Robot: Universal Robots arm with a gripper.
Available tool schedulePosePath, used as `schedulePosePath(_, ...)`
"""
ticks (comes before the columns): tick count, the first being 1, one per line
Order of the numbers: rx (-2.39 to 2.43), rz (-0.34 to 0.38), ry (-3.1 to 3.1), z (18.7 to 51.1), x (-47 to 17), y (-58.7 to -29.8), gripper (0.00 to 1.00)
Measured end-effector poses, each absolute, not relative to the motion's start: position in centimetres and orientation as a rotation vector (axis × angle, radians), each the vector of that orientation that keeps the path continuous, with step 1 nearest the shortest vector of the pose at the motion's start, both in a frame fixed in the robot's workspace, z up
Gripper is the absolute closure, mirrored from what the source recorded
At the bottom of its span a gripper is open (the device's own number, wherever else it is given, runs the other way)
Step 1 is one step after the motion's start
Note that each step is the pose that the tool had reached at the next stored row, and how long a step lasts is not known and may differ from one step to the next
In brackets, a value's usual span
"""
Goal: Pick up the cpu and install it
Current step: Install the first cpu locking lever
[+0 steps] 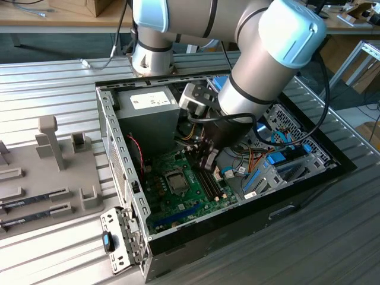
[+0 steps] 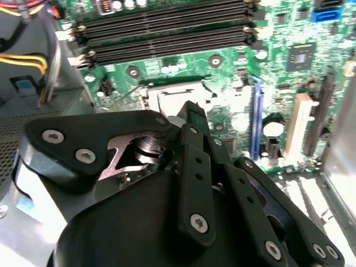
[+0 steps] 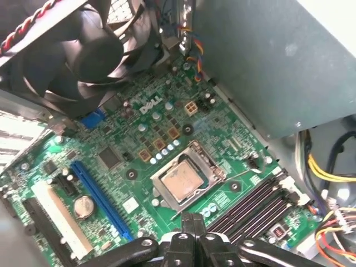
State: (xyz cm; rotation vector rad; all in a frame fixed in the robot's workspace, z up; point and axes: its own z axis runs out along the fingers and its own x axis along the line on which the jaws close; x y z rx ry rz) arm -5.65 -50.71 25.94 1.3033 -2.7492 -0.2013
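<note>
The cpu (image 3: 183, 183) is a small square chip with a dull metal top. It lies flat in the open socket frame (image 3: 214, 161) on the green motherboard (image 3: 128, 161). In the exterior view the cpu (image 1: 176, 181) sits mid-board inside the open computer case (image 1: 110, 136). My gripper (image 3: 193, 219) hovers just above the board, beside the socket on the side of the memory slots (image 3: 250, 206). Its black fingers are shut together with nothing between them. In the second wrist view the gripper (image 2: 192, 114) hides part of the socket.
A grey power supply (image 1: 148, 113) and a black fan (image 3: 83, 50) stand close to the socket. Loose coloured cables (image 1: 261, 160) fill the case toward the exterior view's right. Outside the case, a grey fixture tray (image 1: 47, 172) holds memory sticks (image 1: 35, 202).
</note>
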Motion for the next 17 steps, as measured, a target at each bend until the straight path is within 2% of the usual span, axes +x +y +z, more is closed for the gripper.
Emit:
schedulePosePath(6, 1.330, -0.379, -2.775, 25.9, -5.5, -50.7, 0.89)
schedulePosePath(13, 1.322, -0.389, -2.763, 25.9, -4.5, -49.3, 0.89)
schedulePosePath(17, 1.322, -0.390, -2.763, 25.9, -4.5, -46.2, 0.89)
